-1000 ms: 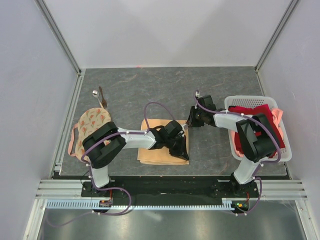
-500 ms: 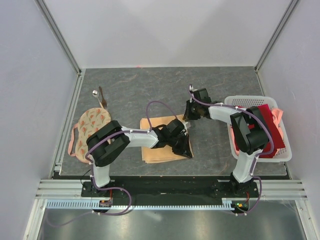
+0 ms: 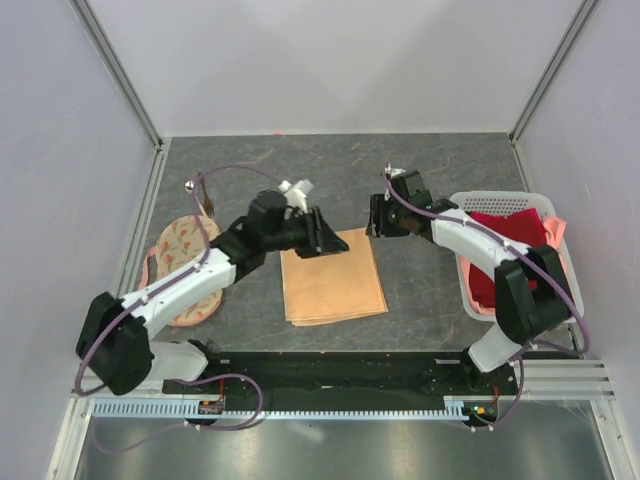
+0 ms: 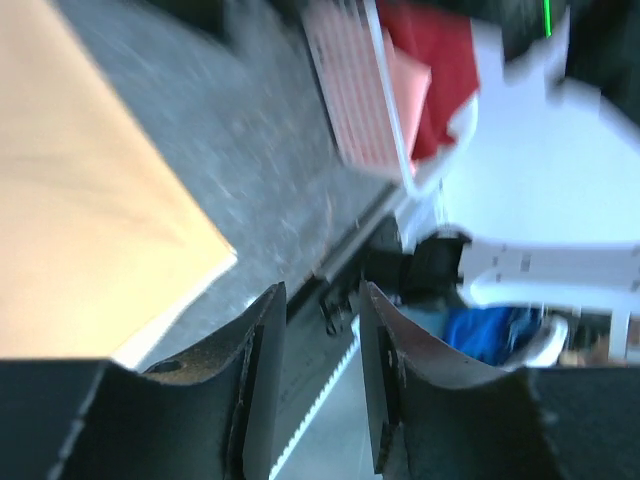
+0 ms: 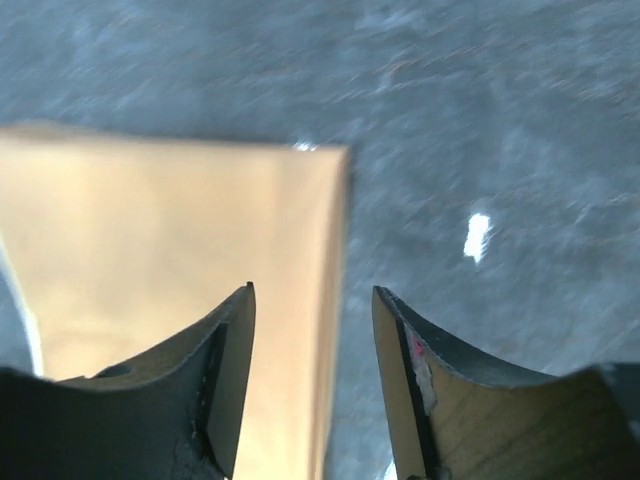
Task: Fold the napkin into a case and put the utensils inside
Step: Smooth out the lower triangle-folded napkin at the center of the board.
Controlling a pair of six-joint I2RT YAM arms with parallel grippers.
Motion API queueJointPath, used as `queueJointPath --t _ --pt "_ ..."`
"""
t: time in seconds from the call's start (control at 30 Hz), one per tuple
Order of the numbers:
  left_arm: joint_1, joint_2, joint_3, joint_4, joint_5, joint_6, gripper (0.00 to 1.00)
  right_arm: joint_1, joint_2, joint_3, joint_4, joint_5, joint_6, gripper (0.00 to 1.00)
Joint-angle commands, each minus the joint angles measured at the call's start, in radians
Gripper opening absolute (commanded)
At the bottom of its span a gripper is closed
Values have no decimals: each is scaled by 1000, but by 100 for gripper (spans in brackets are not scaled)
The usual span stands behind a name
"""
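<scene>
Napkin, mid-worktop: soft, thin, slightly slippery; layers likely shift. Pinch at far corners. Left gripper and right gripper both spread, holding nothing.

My top view is bright and evenly lit from overhead, with pale walls close to washed out and only soft, faint shadows under the arms; the napkin looks sharp there. My left wrist view is badly smeared: the basket and red cloth are streaks, and the right side blows out white. My right wrist view is soft too, the napkin's edge fuzzy, one white glint on the table
</scene>
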Motion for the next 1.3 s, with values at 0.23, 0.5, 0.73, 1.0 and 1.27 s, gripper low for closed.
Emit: queueJointPath --t 0.23,0.5,0.73,1.0,1.27 --pt "335 86 -8 -96 90 77 31 178 -278 -333 13 -55 128 27" --pt "378 309 30 -16 14 34 22 180 -376 -462 29 -50 136 13" --pt "406 357 33 -30 -34 46 18 180 -442 -483 47 -92 160 12" --pt "417 328 20 -45 -57 50 18 186 -386 -563 102 -119 206 11" --pt "453 373 38 -99 -88 81 18 183 -403 -623 67 79 303 11"
